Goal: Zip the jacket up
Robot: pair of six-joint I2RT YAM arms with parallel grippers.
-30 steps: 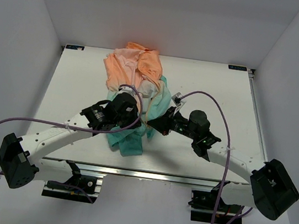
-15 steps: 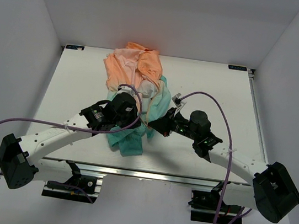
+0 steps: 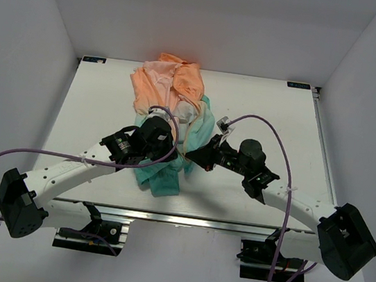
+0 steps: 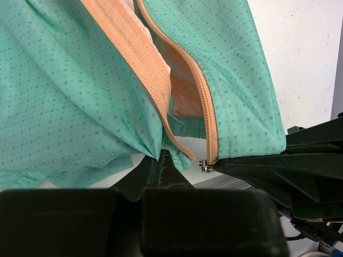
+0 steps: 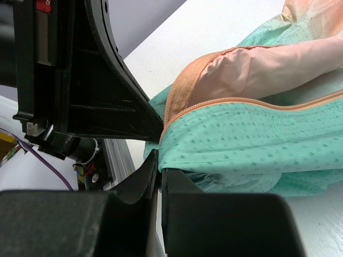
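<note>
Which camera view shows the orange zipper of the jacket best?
The left wrist view: both zipper rows run apart down to a small metal piece at the jacket hem. The right wrist view shows only its orange edges from the side. In the top view the arms hide most of it.

1. Left arm (image 3: 65,169) and right arm (image 3: 299,199): white links, black motors.
2. Each has a bulky black joint block (image 3: 346,239).
3. Purple cable (image 3: 254,117) along each (one apiece).
4. Right pincer (image 5: 159,160): black, wedge-shaped fingers (image 5: 134,187).
5. Small red patch (image 5: 42,5) on a black housing (image 5: 59,69).
</note>
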